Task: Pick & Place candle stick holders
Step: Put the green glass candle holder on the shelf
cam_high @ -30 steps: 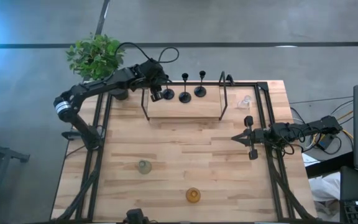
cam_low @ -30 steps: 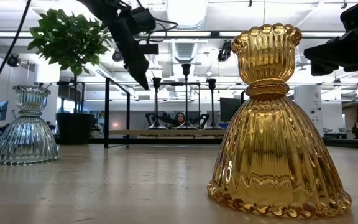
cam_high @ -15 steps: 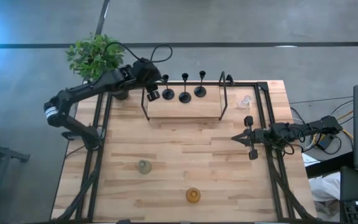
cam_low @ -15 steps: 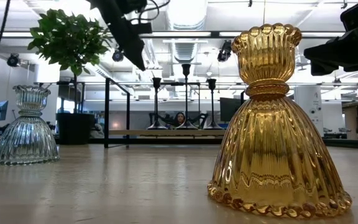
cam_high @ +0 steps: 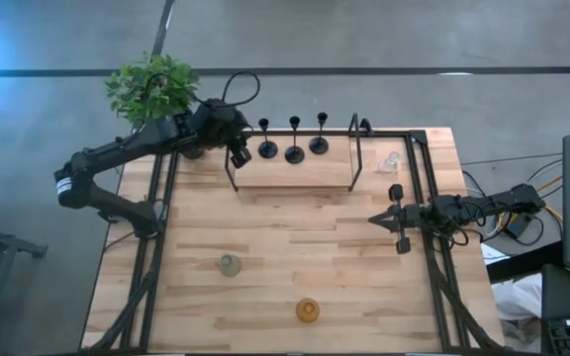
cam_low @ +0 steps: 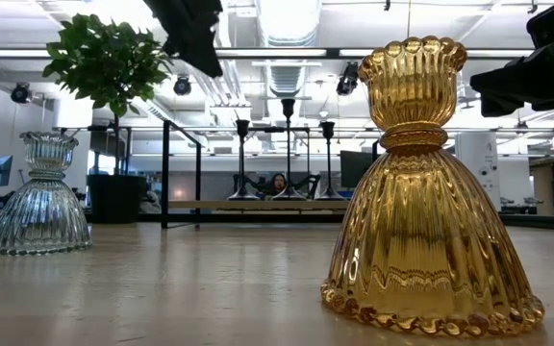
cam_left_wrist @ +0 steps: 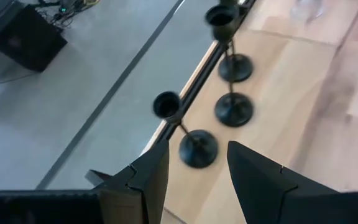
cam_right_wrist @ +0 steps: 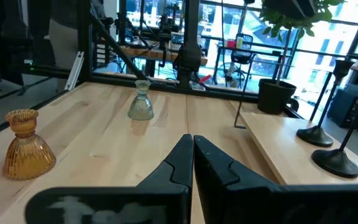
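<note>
Three black candle stick holders (cam_high: 293, 138) are seen in a row on a raised wooden shelf (cam_high: 295, 173) at the far edge of the surface (cam_high: 295, 257); the left end effector (cam_high: 237, 153) is held above the shelf's left end, its fingers parted and nothing gripped between them, the nearest black holder (cam_left_wrist: 188, 134) just ahead of it in the left wrist view. The grey-green glass holder (cam_high: 230, 264) and the amber glass holder (cam_high: 308, 311) are left standing on the near half of the surface, well apart from the shelf; a clear glass holder (cam_high: 390, 159) is seen just beyond the shelf's right end. The right end effector (cam_high: 398, 220) is parked at the right side of the surface, its fingers closed on nothing. A potted plant (cam_high: 151, 87) is seen at the far left corner.

The black trio appears to be placed already, so the step in hand is judged to be a pull-back towards the glass holders; it is best done by lifting clear of the thin stems before any sideways swing, since a brush from an open finger could topple a holder; the next grasp is best taken at a glass holder's narrow waist, fingers kept wide on the approach.

Against the frame a second ago, the left end effector is found shifted away from the black holders, towards the plant, and higher in the low view; the holders and the right arm are unchanged.
</note>
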Controlling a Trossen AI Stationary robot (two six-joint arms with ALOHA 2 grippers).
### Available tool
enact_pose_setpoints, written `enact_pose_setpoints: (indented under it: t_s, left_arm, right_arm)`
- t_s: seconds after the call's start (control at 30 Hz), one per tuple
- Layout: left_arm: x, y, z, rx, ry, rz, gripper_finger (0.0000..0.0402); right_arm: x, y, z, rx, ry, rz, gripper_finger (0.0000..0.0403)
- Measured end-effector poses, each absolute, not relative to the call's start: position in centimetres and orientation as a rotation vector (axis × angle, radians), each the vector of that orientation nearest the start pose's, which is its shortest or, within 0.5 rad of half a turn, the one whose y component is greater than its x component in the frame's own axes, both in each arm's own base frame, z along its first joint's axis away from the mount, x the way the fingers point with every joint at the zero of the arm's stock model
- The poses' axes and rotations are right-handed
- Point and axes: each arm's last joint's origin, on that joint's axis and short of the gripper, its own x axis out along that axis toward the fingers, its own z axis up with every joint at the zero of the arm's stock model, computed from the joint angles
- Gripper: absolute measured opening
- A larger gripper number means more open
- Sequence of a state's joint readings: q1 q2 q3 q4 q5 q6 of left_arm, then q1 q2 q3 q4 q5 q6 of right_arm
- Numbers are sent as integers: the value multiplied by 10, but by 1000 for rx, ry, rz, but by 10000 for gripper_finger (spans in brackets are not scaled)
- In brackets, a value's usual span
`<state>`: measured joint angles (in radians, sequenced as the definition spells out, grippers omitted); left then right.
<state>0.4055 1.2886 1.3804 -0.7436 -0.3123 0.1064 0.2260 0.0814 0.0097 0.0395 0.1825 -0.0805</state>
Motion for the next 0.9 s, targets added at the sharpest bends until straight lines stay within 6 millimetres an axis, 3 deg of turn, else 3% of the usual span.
enact_pose_setpoints:
  t_s: [0.57,0.9]
  left_arm:
    - [231,66,396,-90,567,579,169]
    - [229,15,398,-120,501,675,159]
  right_arm:
    - [100,18,164,-87,30,45,8]
    - [100,18,164,-88,30,45,8]
